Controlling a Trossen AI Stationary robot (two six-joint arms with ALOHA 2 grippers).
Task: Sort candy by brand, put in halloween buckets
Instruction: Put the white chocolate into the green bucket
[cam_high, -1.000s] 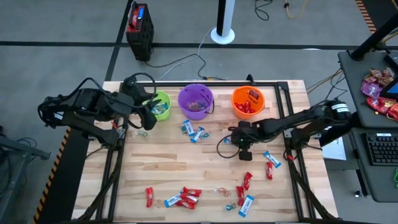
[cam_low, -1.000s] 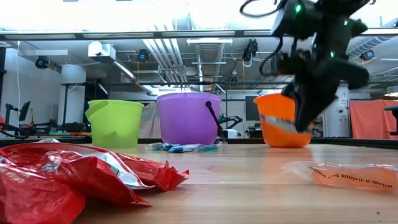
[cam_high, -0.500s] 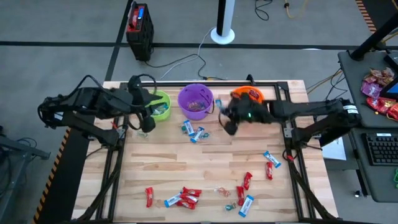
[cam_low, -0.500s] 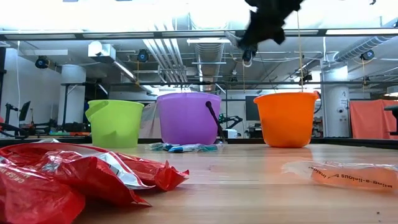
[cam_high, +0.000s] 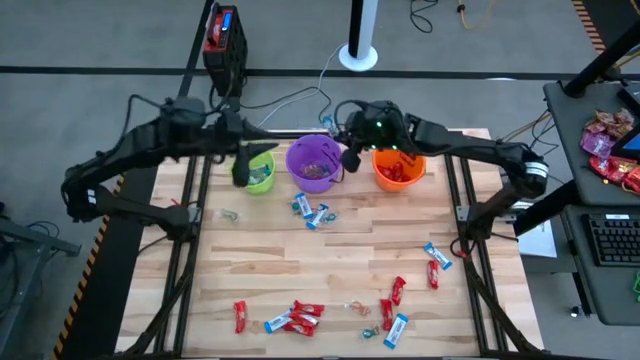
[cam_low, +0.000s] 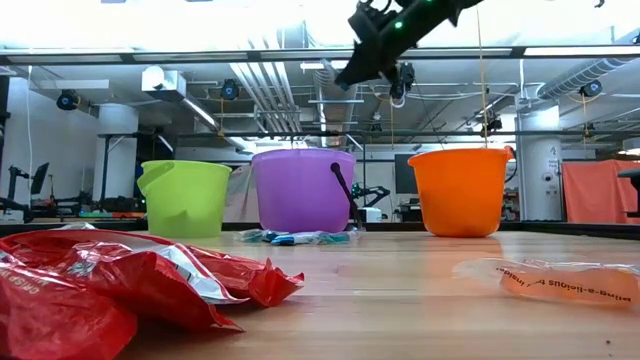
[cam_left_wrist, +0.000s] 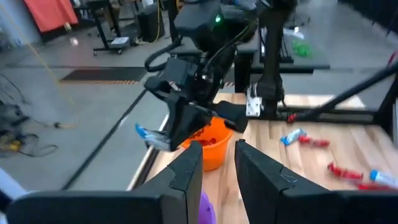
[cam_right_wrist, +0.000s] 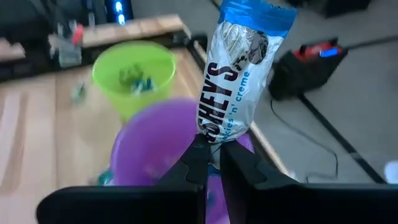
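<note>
- The right gripper (cam_right_wrist: 210, 152) hangs high above the purple bucket (cam_high: 315, 162), at its rim on the orange bucket's (cam_high: 398, 166) side, jaws pinched on the lower end of a blue-and-white candy (cam_right_wrist: 239, 74) that stands upright.
- The left gripper (cam_left_wrist: 216, 163) is raised beside the green bucket (cam_high: 259, 170); its jaws stand narrowly apart and appear to hold nothing, though the view is blurred.
- The three buckets stand in a row along the far edge of the wooden surface (cam_high: 330, 265): green, purple, orange.
- Red candies (cam_high: 400, 172) lie in the orange bucket.
- Blue-and-white candies (cam_high: 311, 211) lie just in front of the purple bucket.
- Mixed red and blue candies (cam_high: 297, 318) are scattered along the near edge.
</note>
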